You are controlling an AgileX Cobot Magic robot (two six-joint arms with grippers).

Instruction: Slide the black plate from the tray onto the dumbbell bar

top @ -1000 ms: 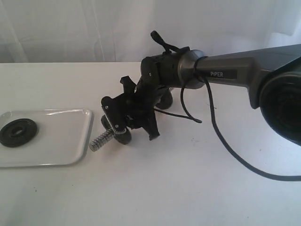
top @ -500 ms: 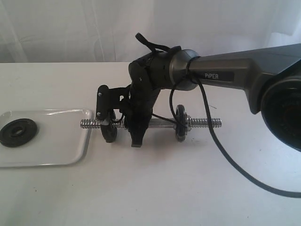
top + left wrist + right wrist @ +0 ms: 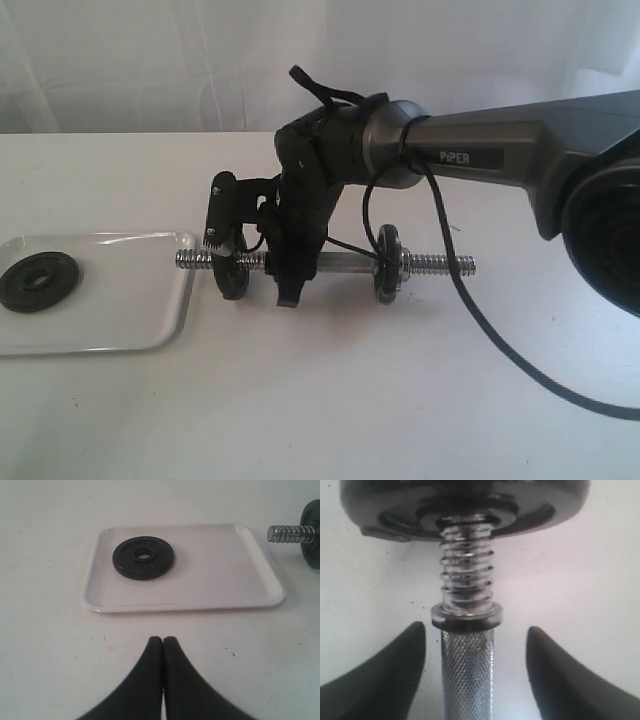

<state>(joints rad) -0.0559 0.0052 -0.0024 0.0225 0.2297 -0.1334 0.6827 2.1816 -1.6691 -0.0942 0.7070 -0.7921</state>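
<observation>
Plate [image 3: 143, 557] on tray [image 3: 225, 580], left claw [image 3: 163, 640] pressed together, right claw [image 3: 475, 627] spread astride dumbbell bar [image 3: 468, 680].

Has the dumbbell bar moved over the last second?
Yes. The dumbbell bar swung from angled to level, its threaded end now nearer the tray.

black plate [image 3: 143, 558] flat in white tray [image 3: 225, 577] (chrome bar [image 3: 345, 264] beside)

Raised exterior, low wrist views, dumbbell bar [image 3: 345, 265] in all
</observation>
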